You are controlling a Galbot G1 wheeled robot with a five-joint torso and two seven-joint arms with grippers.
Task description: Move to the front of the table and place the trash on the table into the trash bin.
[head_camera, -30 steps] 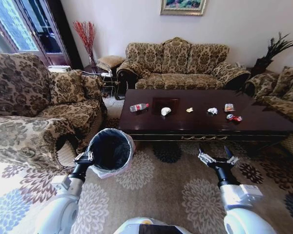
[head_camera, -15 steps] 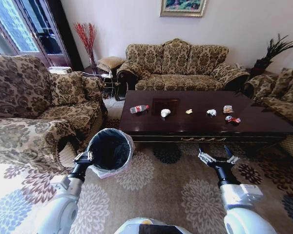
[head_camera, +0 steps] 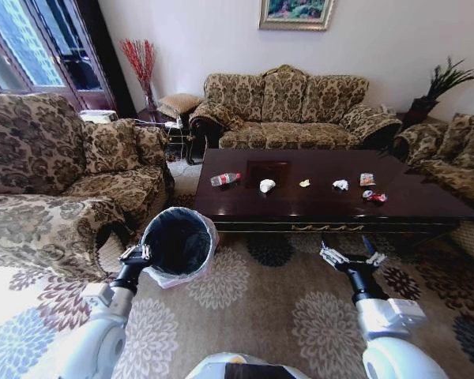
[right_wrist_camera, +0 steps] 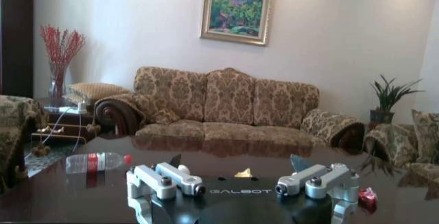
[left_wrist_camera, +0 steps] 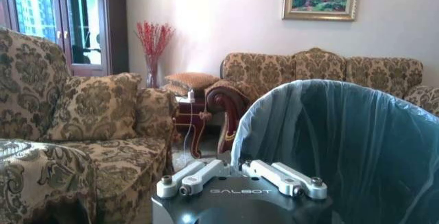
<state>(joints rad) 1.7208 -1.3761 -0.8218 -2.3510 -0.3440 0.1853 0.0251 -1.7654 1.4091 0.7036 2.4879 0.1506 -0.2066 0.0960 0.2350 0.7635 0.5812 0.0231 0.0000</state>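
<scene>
Ahead of you, the table [head_camera: 316, 207] carries a bottle [head_camera: 224, 179] lying left-right, cap right. "GALBOT" marks both wrists. Your left gripper [head_camera: 136, 254] pinches the trash bin [head_camera: 179, 245] rim; your right gripper [head_camera: 350, 254] is spread open.

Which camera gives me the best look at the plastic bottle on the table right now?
The right wrist view: the plastic bottle lies on its side on the table, red cap and label plain. The head view shows it smaller, at the table's left end, so use that for its position. The left wrist view faces the trash bin.
</scene>
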